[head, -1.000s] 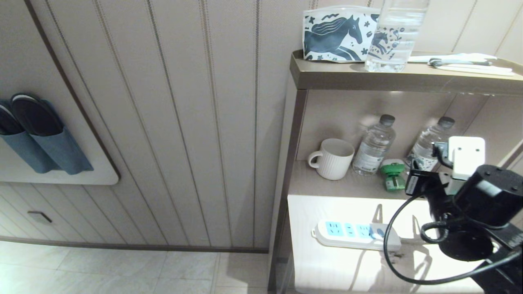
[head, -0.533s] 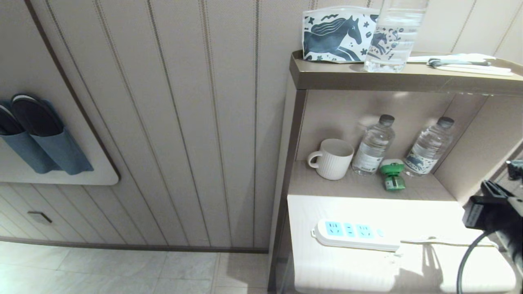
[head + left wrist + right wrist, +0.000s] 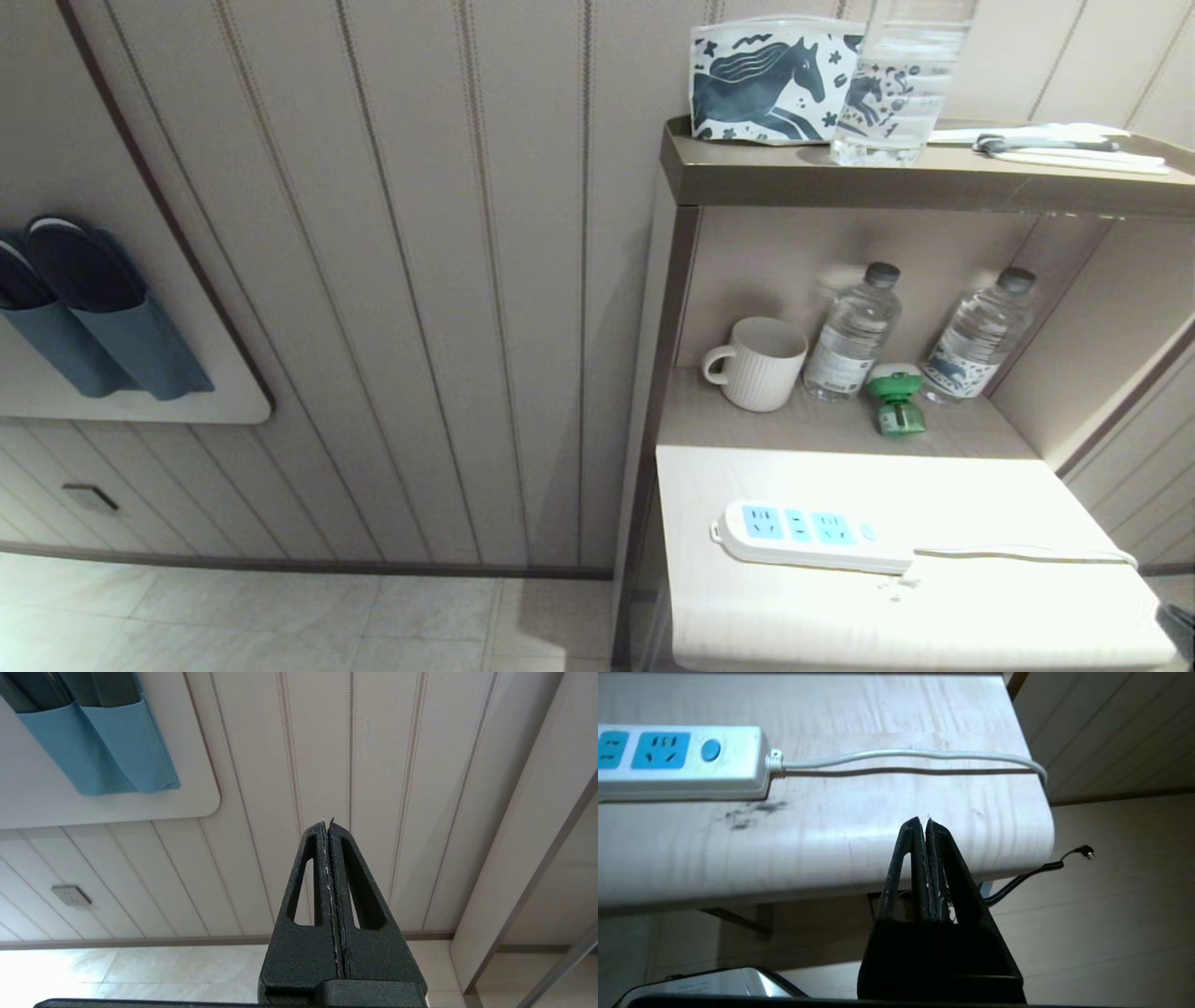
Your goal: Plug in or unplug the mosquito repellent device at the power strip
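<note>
The mosquito repellent device (image 3: pixel 895 402), green-capped with a small green bottle, lies on the inner shelf between two water bottles, unplugged. The white power strip (image 3: pixel 810 537) (image 3: pixel 677 760) lies on the pale tabletop (image 3: pixel 980 485) with all three blue sockets empty; its white cord (image 3: pixel 906 756) runs off the right edge. My right gripper (image 3: pixel 923 822) is shut and empty, low in front of the table's near right corner, below the top. Only a dark sliver of that arm shows at the head view's bottom right corner. My left gripper (image 3: pixel 328 823) is shut and empty, facing the panelled wall.
A white ribbed mug (image 3: pixel 758 362) and two water bottles (image 3: pixel 853 334) (image 3: pixel 978 338) stand on the inner shelf. The upper shelf (image 3: pixel 840 177) holds a horse-print pouch (image 3: pixel 770 82) and a large bottle (image 3: pixel 901 84). Slippers in blue pockets (image 3: pixel 103 327) hang on the wall at left. A black cable (image 3: pixel 1036 872) hangs under the table.
My right arm has pulled back and down from beside the device on the shelf, leaving the head view. Its gripper has shut empty. The device stays on the shelf.
</note>
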